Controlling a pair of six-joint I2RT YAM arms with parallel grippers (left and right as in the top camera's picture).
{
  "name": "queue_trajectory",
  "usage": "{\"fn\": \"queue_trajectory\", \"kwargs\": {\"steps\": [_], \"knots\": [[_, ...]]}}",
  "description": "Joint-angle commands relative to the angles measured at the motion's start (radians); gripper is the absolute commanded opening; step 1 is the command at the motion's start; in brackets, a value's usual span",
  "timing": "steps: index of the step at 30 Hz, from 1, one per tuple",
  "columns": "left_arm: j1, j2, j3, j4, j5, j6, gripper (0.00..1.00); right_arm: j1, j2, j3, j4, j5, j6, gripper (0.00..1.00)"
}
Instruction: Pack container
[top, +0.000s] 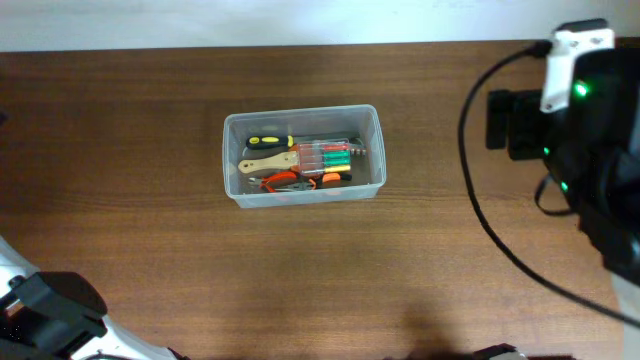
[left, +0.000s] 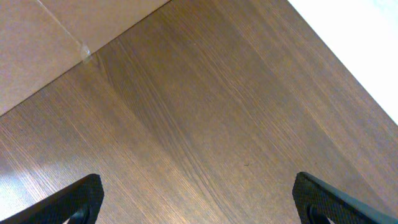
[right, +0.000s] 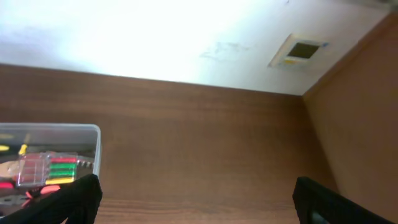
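Note:
The clear plastic container (top: 232, 160) stands on the wooden table near the middle. Inside it lie several hand tools: a yellow and black handled tool, a wooden handled tool, a clear case of red and green bits (top: 325, 156) and an orange handled tool. Its corner also shows in the right wrist view (right: 94, 132) at the lower left. My left gripper (left: 198, 193) is open and empty over bare wood, far from the container. My right gripper (right: 196, 196) is open and empty, to the right of the container. In the overhead view the left arm is at the bottom left and the right arm at the right edge.
A black cable (top: 478, 190) curves over the table from the right arm. The white wall (right: 186, 37) runs along the table's far edge. A wooden side panel (right: 360, 124) rises at the right in the right wrist view.

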Motion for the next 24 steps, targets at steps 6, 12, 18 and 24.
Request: {"fn": "queue_trajectory", "kwargs": {"steps": [6,12,18,24], "knots": [[0.003,0.012,0.001,-0.001,0.01,-0.013,0.99,-0.094,-0.174,-0.016,0.038,-0.132,0.063,0.98],[0.003,0.012,0.001,-0.001,0.01,-0.013,0.99,-0.28,-0.375,-0.203,0.15,-0.179,0.16,0.98],[0.003,0.012,0.001,-0.001,0.01,-0.013,0.99,-0.323,-0.632,-0.575,0.303,-0.192,0.16,0.98],[0.003,0.012,0.0,-0.001,0.01,-0.013,0.99,-0.323,-0.887,-1.02,0.441,-0.21,0.16,0.98]]}}
